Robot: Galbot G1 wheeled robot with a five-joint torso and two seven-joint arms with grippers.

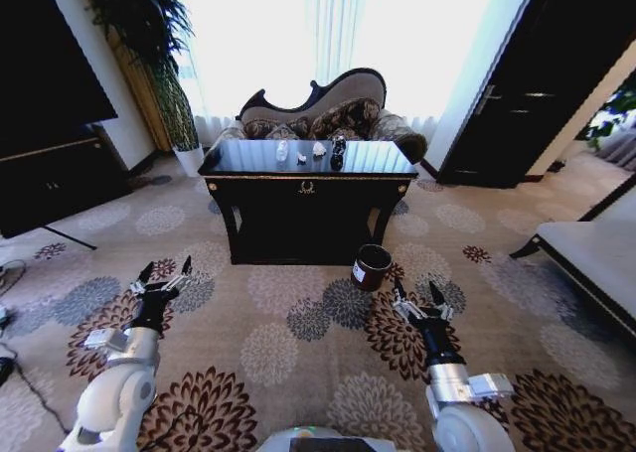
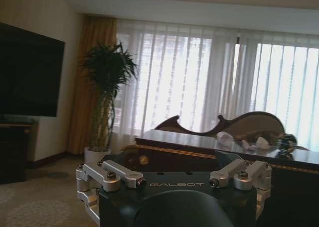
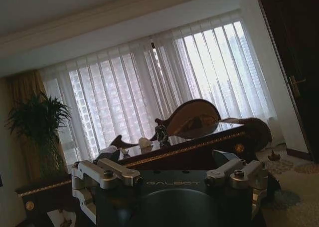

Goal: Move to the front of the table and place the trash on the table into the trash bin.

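The black glossy table (image 1: 307, 187) with a gold emblem stands ahead across the carpet. Trash lies on its top: a clear bottle (image 1: 282, 150), white paper wads (image 1: 319, 149) and a small dark item (image 1: 338, 153). The dark round trash bin (image 1: 371, 267) with a white label stands on the floor at the table's front right. My left gripper (image 1: 164, 278) and right gripper (image 1: 419, 297) are held out level over the carpet, a little higher than the table top, both open and empty, well short of the table. The left wrist view shows the left gripper (image 2: 180, 176), the table (image 2: 189, 148) and a wad (image 2: 225, 137). The right wrist view shows the right gripper (image 3: 174, 174), the table (image 3: 199, 148) and a wad (image 3: 144, 142).
A curved sofa (image 1: 328, 109) sits behind the table. A potted plant (image 1: 164, 65) and a black TV cabinet (image 1: 55, 179) stand at the left, a dark door (image 1: 537, 84) and a white bench (image 1: 596, 258) at the right. Patterned carpet (image 1: 298, 323) lies open between me and the table.
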